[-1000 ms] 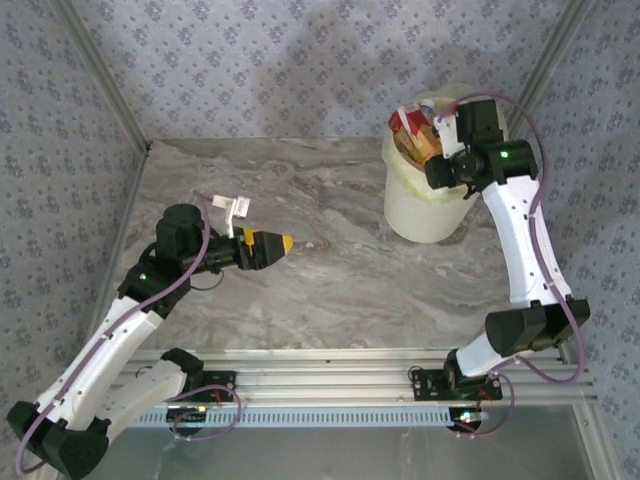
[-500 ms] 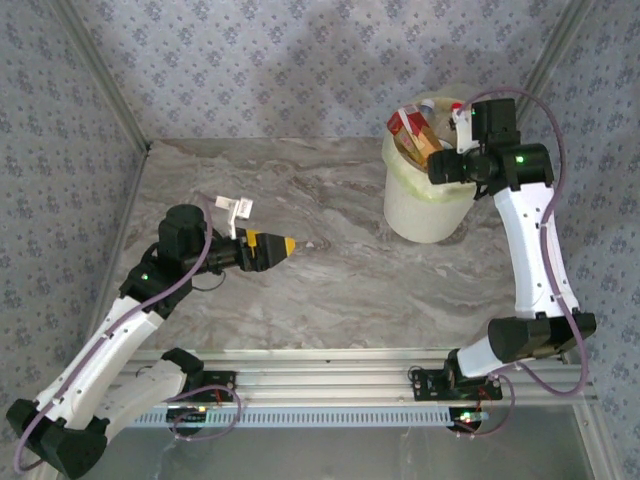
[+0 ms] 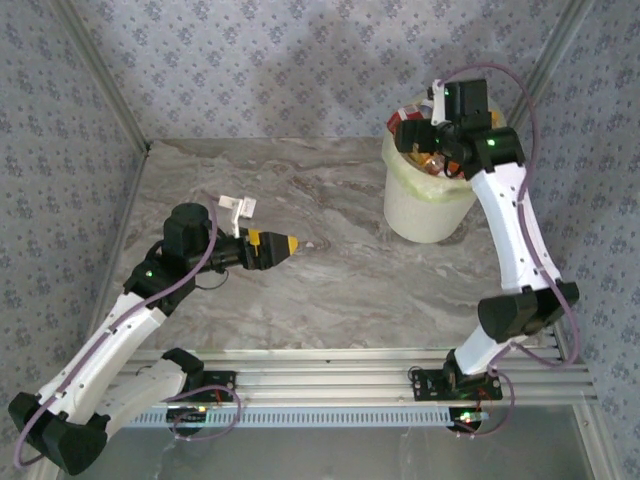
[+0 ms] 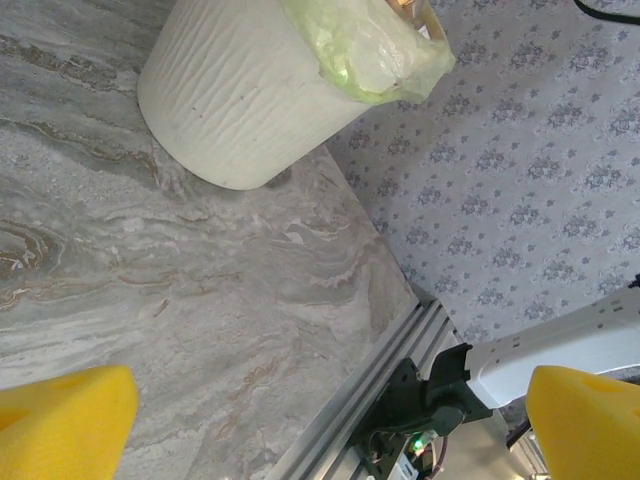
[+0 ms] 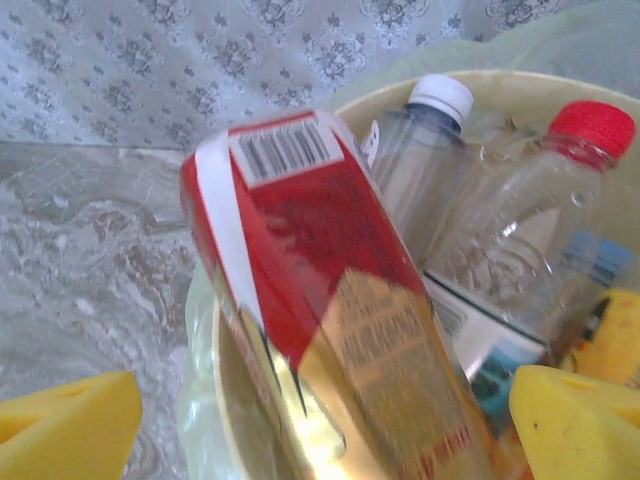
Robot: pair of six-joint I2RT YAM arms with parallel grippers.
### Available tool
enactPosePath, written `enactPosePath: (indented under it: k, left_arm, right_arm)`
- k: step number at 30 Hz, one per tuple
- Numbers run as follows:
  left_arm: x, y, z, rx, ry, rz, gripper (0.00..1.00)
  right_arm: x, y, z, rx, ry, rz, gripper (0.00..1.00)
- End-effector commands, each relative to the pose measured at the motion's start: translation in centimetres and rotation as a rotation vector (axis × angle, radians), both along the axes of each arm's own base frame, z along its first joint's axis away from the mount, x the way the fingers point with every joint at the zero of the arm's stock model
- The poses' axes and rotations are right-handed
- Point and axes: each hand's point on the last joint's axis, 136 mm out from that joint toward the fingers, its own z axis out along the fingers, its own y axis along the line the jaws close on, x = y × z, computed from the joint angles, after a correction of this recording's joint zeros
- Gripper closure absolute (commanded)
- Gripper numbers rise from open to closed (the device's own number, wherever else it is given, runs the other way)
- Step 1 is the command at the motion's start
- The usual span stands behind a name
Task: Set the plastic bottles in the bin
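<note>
White ribbed bin (image 3: 425, 210), pale green liner, sits far right on the marble table (image 3: 330, 290), stuffed with plastic bottles (image 3: 406, 121); red-and-gold carton (image 5: 330, 300) leans on the rim; white-capped bottle (image 5: 415, 150) and red-capped bottle (image 5: 520, 220) behind it; right gripper (image 5: 320, 420) hovers above, jaws wide apart, empty; left gripper (image 3: 283, 244) gapes over the marble, holding nothing.

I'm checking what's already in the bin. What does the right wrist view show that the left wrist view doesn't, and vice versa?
Right wrist: the bin from inside, holding a red-and-gold carton, a white-capped clear bottle and a red-capped clear bottle. Left wrist: the bin's ribbed outer wall, standing on the table, plus the aluminium rail. Both: the bin's pale green liner and the marble table.
</note>
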Motion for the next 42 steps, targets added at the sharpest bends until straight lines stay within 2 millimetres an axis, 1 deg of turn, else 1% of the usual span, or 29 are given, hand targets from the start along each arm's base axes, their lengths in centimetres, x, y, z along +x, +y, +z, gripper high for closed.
enactPosePath:
  k: [1,8,11,14,17,22,24,28,35,39,42]
  left_arm:
    - [-0.2,-0.1,0.5,-0.005,-0.035,-0.011,0.00]
    - [-0.1,-0.1,-0.1,0.008,-0.033,-0.012,0.00]
    - [-0.1,-0.2,-0.2,0.014,-0.032,-0.015,0.00]
    - [0.0,-0.2,-0.4,0.022,-0.032,-0.017,0.00]
    - [0.0,-0.2,-0.6,0.028,-0.029,-0.018,0.00]
    - [0.1,-0.4,-0.9,0.032,-0.026,-0.023,0.00]
    - [0.2,-0.4,-0.9,0.032,-0.028,-0.023,0.00]
    - [0.3,-0.5,-0.8,0.030,-0.027,-0.027,0.00]
    - [0.2,-0.6,-0.6,0.022,-0.026,-0.029,0.00]
    - [0.2,-0.6,-0.5,0.018,-0.028,-0.032,0.00]
    - [0.2,-0.6,-0.4,0.018,-0.030,-0.033,0.00]
  right_arm:
    - [2.1,0.1,1.2,0.018,-0.056,-0.062,0.03]
    - [4.7,1.1,0.5,-0.025,-0.066,-0.083,0.02]
    - [5.4,1.6,-0.3,-0.059,-0.051,-0.071,0.03]
    - [5.7,2.2,-1.0,-0.114,-0.037,-0.050,0.04]
    - [5.7,2.2,-1.9,-0.193,-0.020,-0.021,0.05]
    - [5.2,2.0,-2.6,-0.268,-0.002,0.022,0.11]
    - [4.9,1.8,-2.7,-0.282,0.002,0.031,0.17]
    - [4.1,0.9,-1.9,-0.304,-0.016,0.047,0.27]
    - [2.4,0.0,-0.1,-0.359,-0.054,0.094,0.28]
    - [1.0,-0.4,-0.1,-0.391,-0.032,0.121,0.28]
    - [0.3,-0.7,-0.6,-0.409,-0.011,0.139,0.28]
